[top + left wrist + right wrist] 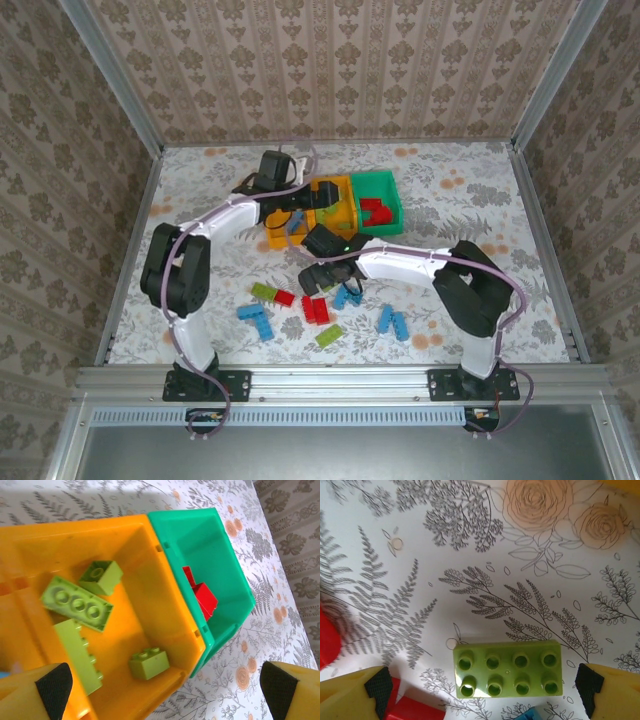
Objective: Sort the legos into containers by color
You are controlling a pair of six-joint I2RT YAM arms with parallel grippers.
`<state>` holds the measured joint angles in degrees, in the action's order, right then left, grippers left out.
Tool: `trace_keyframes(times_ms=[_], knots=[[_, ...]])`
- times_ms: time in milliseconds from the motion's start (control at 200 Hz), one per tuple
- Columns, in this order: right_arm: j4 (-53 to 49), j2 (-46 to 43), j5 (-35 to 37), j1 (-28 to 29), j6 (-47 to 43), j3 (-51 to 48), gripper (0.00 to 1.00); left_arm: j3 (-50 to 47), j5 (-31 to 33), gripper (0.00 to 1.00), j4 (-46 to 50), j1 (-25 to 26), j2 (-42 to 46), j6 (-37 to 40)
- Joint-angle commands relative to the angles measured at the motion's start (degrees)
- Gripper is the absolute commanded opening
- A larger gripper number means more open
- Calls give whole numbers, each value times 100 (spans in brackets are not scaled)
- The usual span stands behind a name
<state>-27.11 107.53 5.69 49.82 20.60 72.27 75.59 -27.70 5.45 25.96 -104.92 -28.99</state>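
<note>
The right pincer (483,686) stands spread. A lime green brick (507,669) lies flat on the table (470,555) between its fingers, eight studs up, touching neither. The left pincer (166,687), also spread, hangs over an orange-yellow bin (160,605) holding four lime bricks (77,602).

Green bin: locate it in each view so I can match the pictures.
Top external: green bin upper centre, right of an orange bin.
Left wrist: green bin upper right, against the orange bin.
Right wrist: lime lego on tablecloth.
Shared landmark: red legos inside it.
</note>
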Motion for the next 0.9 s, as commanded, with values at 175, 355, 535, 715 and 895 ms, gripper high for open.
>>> trace_keyframes(times_ms=[175,355,535,715,895], knots=[[-784,493,58,19,-180,399,95,-569,-76,100,-143,-389,657,-16],[-929,681,81,19,-260,552,91,-752,-69,100,-123,-442,758,30],[-1262,880,231,30,-359,725,87,-920,-54,100,-123,-512,867,25],[-1485,1048,354,21,-420,890,84,-1042,-50,100,-123,-595,960,35],[-1505,1163,344,21,-405,1007,73,-1124,-42,100,-110,-628,1004,27]])
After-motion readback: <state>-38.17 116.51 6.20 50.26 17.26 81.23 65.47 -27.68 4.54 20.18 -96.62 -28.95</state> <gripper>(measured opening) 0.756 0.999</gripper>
